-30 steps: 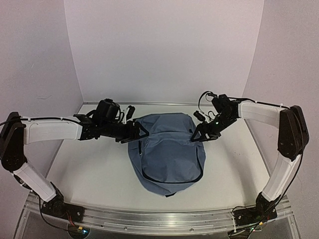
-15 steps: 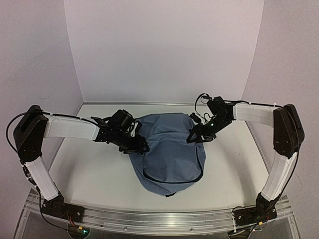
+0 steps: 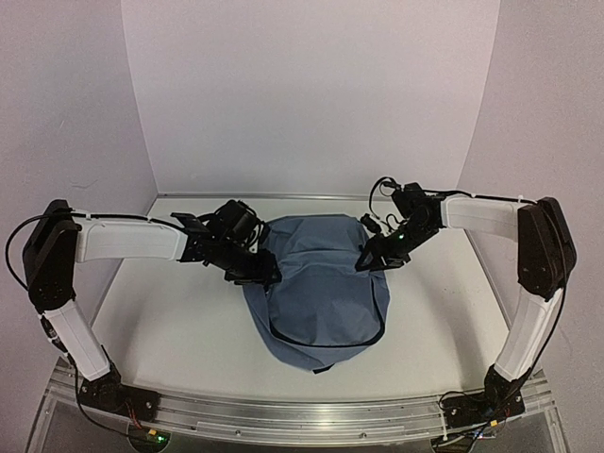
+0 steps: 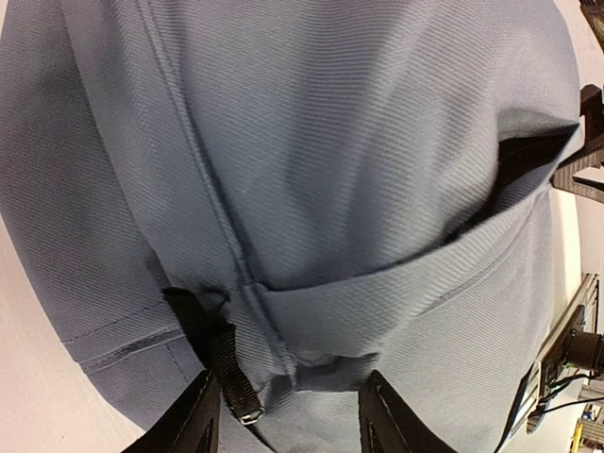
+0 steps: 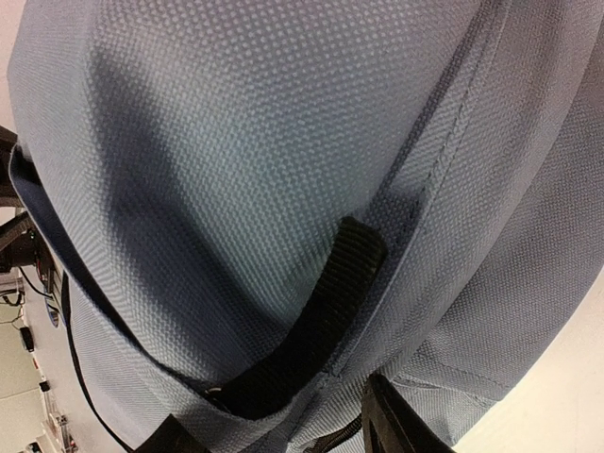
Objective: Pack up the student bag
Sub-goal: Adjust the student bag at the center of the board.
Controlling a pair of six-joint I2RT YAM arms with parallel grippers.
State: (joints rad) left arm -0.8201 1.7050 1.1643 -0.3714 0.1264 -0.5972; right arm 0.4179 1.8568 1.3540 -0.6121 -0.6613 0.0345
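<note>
At the near edge, a metal rail (image 3: 302, 415) is holding the bases of two white and black robot arms, one at each corner. Beyond it, a blue-grey backpack (image 3: 316, 283) is lying flat in the middle of a pale table (image 3: 170, 321), its rounded end pointing toward the rail and a curved black zipper (image 3: 326, 342) running across that end. Both arms are reaching inward and meeting the backpack at its far half. The left claw (image 3: 260, 274) is pressing against the backpack's left edge. Seen close up, its two fingers are standing apart with a bunched fold of cloth and a black strap (image 4: 212, 349) with a small buckle (image 4: 247, 412) lying between them; whether they are pinching the cloth cannot be told. The right claw (image 3: 370, 260) is sitting at the backpack's right edge, its fingers likewise apart, straddling a second black strap (image 5: 321, 326) sewn into a seam; whether it is gripping cannot be told either. Behind everything, plain pale walls (image 3: 311, 94) are enclosing the table on three sides.
</note>
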